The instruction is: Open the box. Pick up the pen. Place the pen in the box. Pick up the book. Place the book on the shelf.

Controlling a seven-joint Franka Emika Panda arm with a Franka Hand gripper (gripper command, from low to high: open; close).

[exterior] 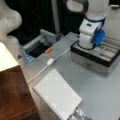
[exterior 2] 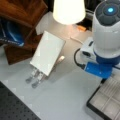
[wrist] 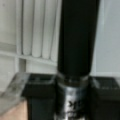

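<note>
- The hand (wrist: 72,100) shows best in the wrist view, where its 2 black fingers (wrist: 37,97) are clenched on the pen (wrist: 77,37), one at each side of the silvery band.
- In that view the pen stands as a black barrel rising from between the fingers, in front of the pale ribbed compartments of the box (wrist: 32,27).
- In a front view the arm's white wrist with its blue part hangs directly over the open box (exterior: 95,60), at its left end; the hand itself is hidden behind the wrist there.
- The box is open: its beige compartmented inside faces up, and its silvery front wall sits on the grey counter (exterior: 100,95).
- In a front view only a corner of the box (exterior 2: 105,100) shows at bottom right, under the arm.
- The book (exterior: 57,96) rests tilted on a stand on the counter, well apart from the box toward the view's bottom left, spiral edge to the left; it also appears in a front view (exterior 2: 47,52).
- The shelf (exterior: 12,95) stands just beside the book at the left edge.
- A white cable with plug (exterior: 50,62) runs across the counter between the box and the book.
- A grey tray with a blue edge (exterior: 37,48) sits beyond the cable, left of the box.
</note>
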